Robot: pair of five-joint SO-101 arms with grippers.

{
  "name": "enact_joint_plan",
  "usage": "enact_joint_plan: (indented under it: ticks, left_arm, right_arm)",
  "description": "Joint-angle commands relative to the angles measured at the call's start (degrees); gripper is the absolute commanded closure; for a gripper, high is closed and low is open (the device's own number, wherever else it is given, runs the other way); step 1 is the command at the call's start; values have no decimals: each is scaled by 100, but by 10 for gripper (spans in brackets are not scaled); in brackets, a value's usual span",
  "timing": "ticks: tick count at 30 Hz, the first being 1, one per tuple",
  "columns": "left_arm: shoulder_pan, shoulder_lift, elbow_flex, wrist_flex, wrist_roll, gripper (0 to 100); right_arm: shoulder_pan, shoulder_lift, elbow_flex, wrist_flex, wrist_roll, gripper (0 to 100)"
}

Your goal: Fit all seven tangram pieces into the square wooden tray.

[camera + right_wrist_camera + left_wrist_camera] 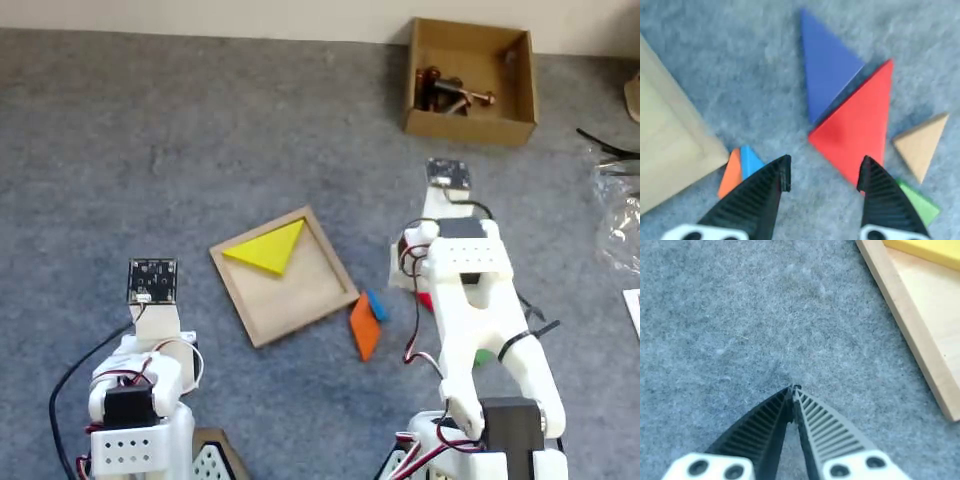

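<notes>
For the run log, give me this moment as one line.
tray: yellow triangle inside | left gripper: fingers shut, beside tray | right gripper: fingers open near red triangle

The square wooden tray is pale natural wood. The yellow triangle is a uniform bright yellow. The felt surface is mottled grey. The pieces on the felt are single-coloured:

- orange piece
- light blue piece
- dark blue triangle
- red triangle
- tan triangle (bare wood tone)
- green piece

The left gripper and the right gripper are black with ribbed faces. The cardboard box is brown.
</notes>
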Motion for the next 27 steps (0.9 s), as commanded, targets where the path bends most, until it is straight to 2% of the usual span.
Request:
enact_joint_plan:
  ticks: [1,4,7,15,27]
  left_arm:
    - [-48,40,119,44,18,995]
    - [-48,40,119,44,18,995]
    - [-48,40,119,44,18,995]
    - [-48,40,119,44,18,995]
    - [-48,40,119,44,18,995]
  right_arm:
    - [136,-189,-163,-365,167,782]
    - [145,-180,-154,-470,79,782]
    - [330,-136,-57,-629,-316,782]
    - [418,796,-22,-716,-70,782]
    - [400,901,-22,-743,-44,781]
